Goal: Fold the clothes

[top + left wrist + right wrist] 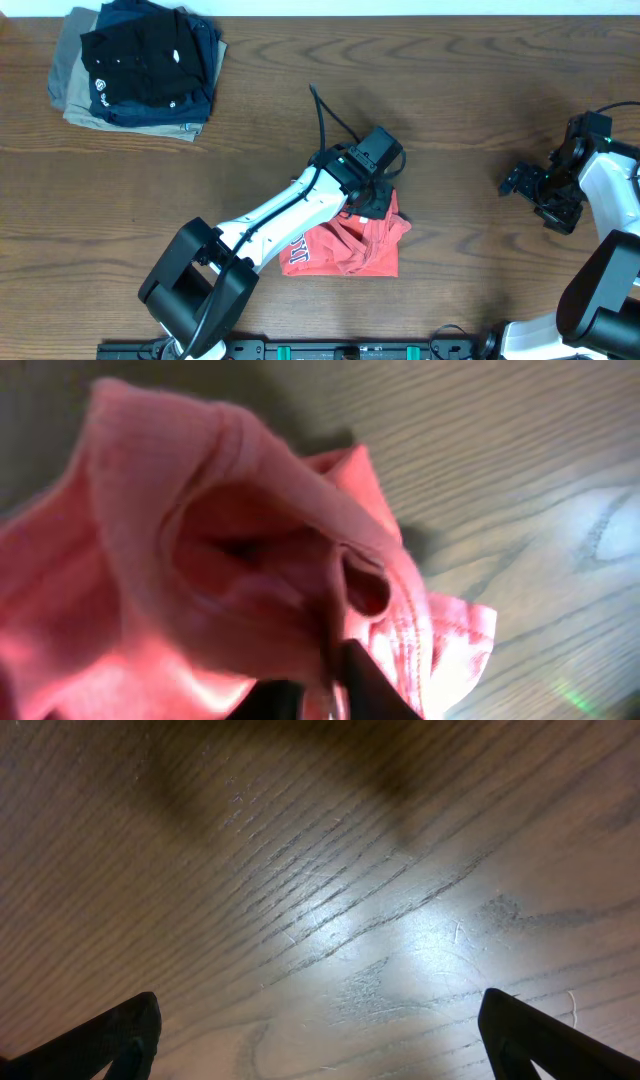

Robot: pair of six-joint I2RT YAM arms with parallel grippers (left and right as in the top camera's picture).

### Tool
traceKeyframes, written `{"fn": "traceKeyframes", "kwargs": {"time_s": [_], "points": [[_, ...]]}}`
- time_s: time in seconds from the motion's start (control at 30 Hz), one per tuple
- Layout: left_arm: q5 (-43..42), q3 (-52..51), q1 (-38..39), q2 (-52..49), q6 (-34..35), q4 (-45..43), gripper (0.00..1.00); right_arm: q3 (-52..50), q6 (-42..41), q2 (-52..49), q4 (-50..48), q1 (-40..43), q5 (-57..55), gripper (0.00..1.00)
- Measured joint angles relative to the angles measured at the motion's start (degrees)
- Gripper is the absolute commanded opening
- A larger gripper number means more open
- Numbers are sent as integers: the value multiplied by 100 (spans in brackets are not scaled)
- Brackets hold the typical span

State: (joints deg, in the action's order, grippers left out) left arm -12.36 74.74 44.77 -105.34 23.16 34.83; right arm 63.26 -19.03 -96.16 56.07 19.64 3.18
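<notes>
The coral-red T-shirt [352,243] lies bunched on the table below the centre, with part of its navy lettering showing at its left edge. My left gripper [375,198] is over the shirt's upper right part and is shut on a fold of its cloth. In the left wrist view the red cloth [230,550] fills most of the picture and is pinched between the dark fingertips [325,690]. My right gripper [540,190] is at the far right, well away from the shirt. It is open and empty over bare wood [320,1050].
A stack of folded garments stands at the back left: a black one [135,55] and a navy one [205,45] on a grey one [75,95]. The wooden table [460,90] runs around them. A black cable [322,115] rises from the left arm.
</notes>
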Motion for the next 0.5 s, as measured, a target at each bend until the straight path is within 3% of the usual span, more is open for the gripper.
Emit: {"fn": "traceKeyframes", "kwargs": {"time_s": [0.5], "points": [[-57,0,306,0,-4,-490,6,0,0,0,0,0,0,99]]}}
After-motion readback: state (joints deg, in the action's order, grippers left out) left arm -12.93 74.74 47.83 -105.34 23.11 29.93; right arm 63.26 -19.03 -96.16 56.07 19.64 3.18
